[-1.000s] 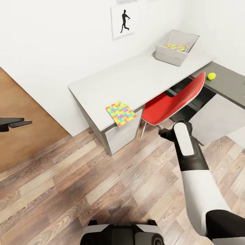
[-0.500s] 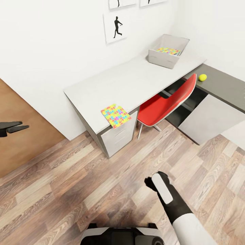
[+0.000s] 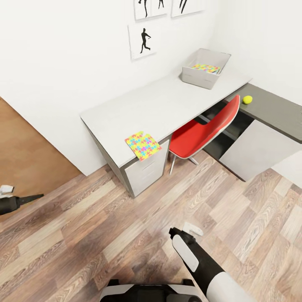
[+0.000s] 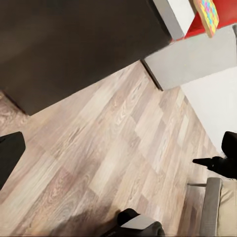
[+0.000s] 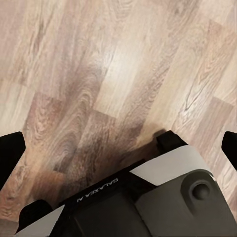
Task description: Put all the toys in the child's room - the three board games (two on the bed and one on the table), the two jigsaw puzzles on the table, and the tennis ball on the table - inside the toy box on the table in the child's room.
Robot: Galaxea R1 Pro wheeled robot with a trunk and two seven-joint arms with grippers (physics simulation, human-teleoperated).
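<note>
A jigsaw puzzle point(image 3: 143, 145) overhangs the bench's point(image 3: 167, 105) front edge, well apart from the right end effector point(image 3: 173, 232) low over the floor point(image 3: 126, 226); its opening can't be told.

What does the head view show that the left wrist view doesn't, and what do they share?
Head view alone: the toy box on the pale desk top with a jigsaw puzzle inside, the tennis ball on the dark section, and the silhouette pictures.

Left wrist view alone: a grey and beige edge at the corner, possibly the bed.

Both: the wood-plank floor, the red chair, and the second jigsaw puzzle overhanging the desk edge.
</note>
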